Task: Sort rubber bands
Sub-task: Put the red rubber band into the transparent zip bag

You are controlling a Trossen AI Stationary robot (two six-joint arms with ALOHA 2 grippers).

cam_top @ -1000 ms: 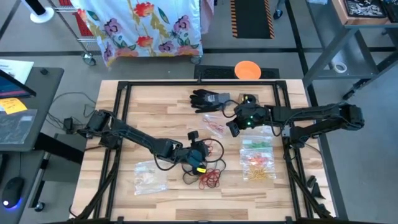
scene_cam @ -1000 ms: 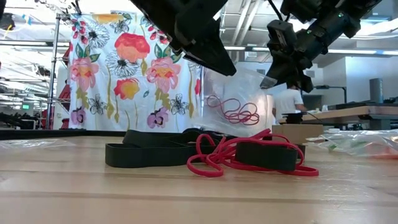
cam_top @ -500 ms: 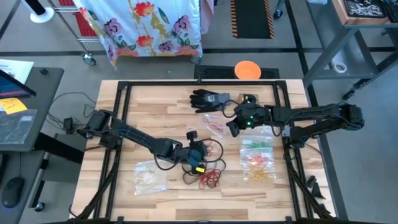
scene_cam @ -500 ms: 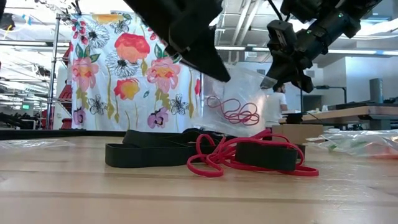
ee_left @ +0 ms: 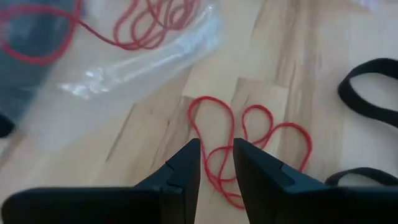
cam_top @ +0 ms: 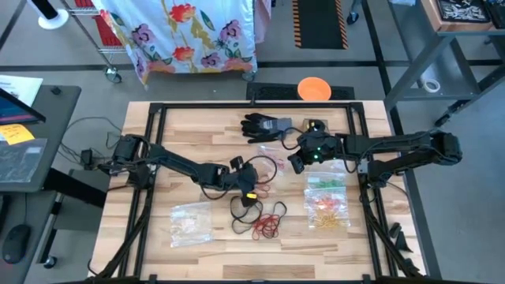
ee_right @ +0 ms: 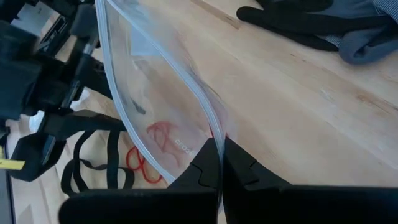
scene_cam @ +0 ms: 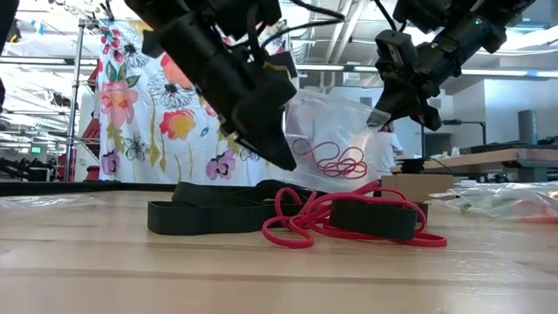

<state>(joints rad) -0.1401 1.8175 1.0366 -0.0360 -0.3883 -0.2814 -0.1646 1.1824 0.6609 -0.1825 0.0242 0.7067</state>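
Since the earlier frames our left arm has swung up the bench, away from the pile of red and black rubber bands [cam_top: 264, 222], toward the clear plastic bag [scene_cam: 336, 144] that our right arm holds up. Our left pincer [ee_left: 216, 163] now hangs over a thin red band [ee_left: 249, 146] lying loose on the bench [cam_top: 197, 142], just beside the bag's mouth. Its fingers stand a little apart with the band's loops showing in the gap; we cannot tell whether they grip any strand. Our right pincer [ee_right: 219, 163] is closed on the rim of the bag, lifting it so that it hangs open, with a few red bands already inside. The right arm has not moved.

We judge the step in hand to be collecting red bands into this bag. The heap of red and black bands lies nearer the front edge, and other bags of yellow, green and orange bands rest flat on the right.

Next, we would need to lower the left pincer onto one strand of the loose band, close, then carry it across into the bag's mouth without knocking the rim from the right pincer.
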